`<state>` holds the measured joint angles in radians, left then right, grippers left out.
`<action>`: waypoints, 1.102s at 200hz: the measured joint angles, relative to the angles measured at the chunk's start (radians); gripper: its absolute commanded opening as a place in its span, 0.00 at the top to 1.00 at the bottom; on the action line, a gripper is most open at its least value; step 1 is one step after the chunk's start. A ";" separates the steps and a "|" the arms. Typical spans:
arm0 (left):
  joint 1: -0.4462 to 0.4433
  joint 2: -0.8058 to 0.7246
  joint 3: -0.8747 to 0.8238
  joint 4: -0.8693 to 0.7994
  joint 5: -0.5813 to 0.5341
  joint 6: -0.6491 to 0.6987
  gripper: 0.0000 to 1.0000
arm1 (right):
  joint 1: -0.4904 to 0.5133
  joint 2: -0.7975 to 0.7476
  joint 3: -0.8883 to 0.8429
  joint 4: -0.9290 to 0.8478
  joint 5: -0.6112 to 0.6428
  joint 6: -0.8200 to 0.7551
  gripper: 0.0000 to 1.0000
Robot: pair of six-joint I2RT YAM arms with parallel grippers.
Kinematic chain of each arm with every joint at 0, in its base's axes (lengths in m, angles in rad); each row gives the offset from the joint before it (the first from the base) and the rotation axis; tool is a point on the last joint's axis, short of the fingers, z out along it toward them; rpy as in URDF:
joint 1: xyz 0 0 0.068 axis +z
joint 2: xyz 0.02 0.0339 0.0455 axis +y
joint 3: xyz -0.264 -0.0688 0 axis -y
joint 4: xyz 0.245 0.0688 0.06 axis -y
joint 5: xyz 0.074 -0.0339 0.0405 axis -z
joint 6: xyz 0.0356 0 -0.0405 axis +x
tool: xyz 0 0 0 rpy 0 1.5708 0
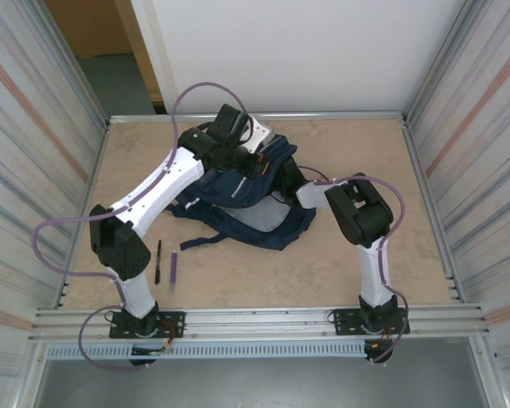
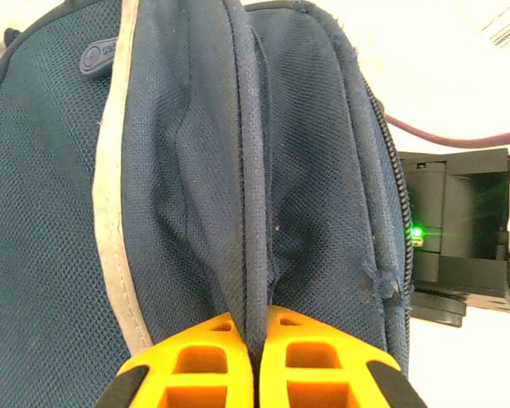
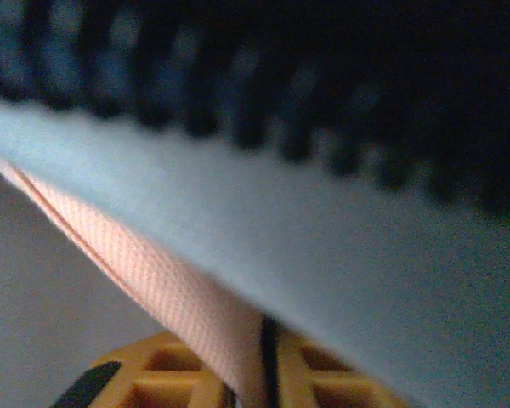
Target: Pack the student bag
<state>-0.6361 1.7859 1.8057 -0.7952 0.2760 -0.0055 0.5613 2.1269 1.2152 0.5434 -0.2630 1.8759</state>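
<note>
table (image 1: 263, 272): student bag (image 1: 238, 194) lies mid-table toward the far side, between my arms | my left gripper (image 2: 255, 327): jaws closed tight on a raised fold of the bag's navy mesh | my right gripper (image 3: 263, 344): fingers almost together beneath pale cloth (image 3: 323, 255), pink fabric strip (image 3: 153, 272) running down between them; gripped or not, I cannot tell

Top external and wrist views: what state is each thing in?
student bag: slumped on the table, one fold pinched.
left gripper: shut on a student bag fold.
right gripper: slightly open around pink fabric.
black pen: lying flat, untouched.
purple pen: lying flat beside it, untouched.
</note>
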 measured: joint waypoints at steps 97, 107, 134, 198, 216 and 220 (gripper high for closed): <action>0.115 -0.105 -0.231 0.176 0.102 -0.060 1.00 | -0.080 -0.134 0.030 -0.328 -0.120 -0.260 0.50; 0.120 -0.106 -0.243 0.185 0.109 -0.062 1.00 | -0.106 -0.169 0.030 -0.396 -0.125 -0.317 0.50; 0.119 -0.108 -0.274 0.216 0.127 -0.063 1.00 | -0.171 -0.248 0.029 -0.528 -0.126 -0.453 0.50; 0.119 -0.108 -0.328 0.278 0.230 -0.091 0.73 | -0.278 -0.380 0.001 -0.817 -0.063 -0.797 0.51; 0.120 -0.124 -0.378 0.306 0.257 -0.109 0.72 | -0.340 -0.429 -0.037 -0.877 -0.048 -0.887 0.51; 0.120 -0.131 -0.391 0.308 0.261 -0.114 0.71 | -0.351 -0.438 -0.043 -0.888 -0.047 -0.903 0.51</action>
<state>-0.5163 1.6550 1.4147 -0.4873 0.5369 -0.1192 0.2100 1.6894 1.1717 -0.3450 -0.3099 0.9726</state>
